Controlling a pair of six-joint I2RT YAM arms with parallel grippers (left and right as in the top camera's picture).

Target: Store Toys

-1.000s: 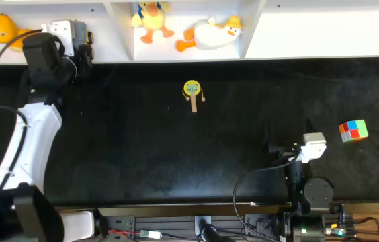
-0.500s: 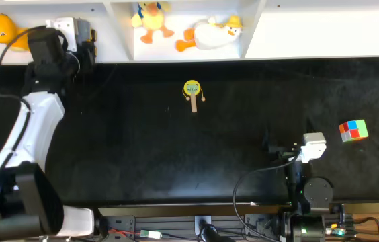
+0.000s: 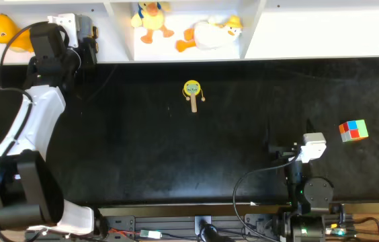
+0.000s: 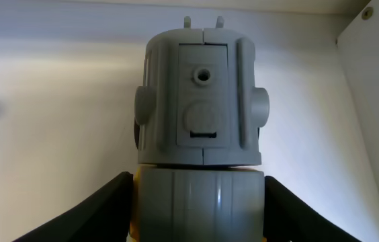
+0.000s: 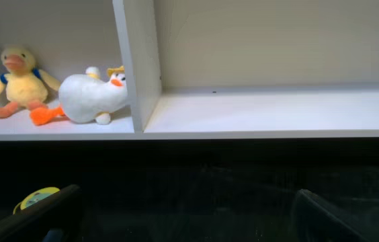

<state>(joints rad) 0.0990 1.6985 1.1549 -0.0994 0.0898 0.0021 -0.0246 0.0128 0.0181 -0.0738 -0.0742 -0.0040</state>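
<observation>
On the black table (image 3: 142, 148) in the top view, a yellow rattle (image 3: 192, 89) lay near the middle and a coloured cube (image 3: 353, 130) lay far to the right, well apart from it. The left arm (image 3: 38, 114) reached into the far-left compartment of the white shelf (image 3: 310, 30), beside an orange toy (image 3: 3, 28). A yellow duck (image 3: 151, 15) and a white duck (image 3: 209, 33) sat in the middle compartment. In the left wrist view, the left gripper (image 4: 199, 215) was clamped on the lower body of a grey toy robot (image 4: 201, 101) inside that left compartment. In the right wrist view, the right gripper (image 5: 186, 208) had its fingers spread wide, gripping nothing, and faced the shelf.
</observation>
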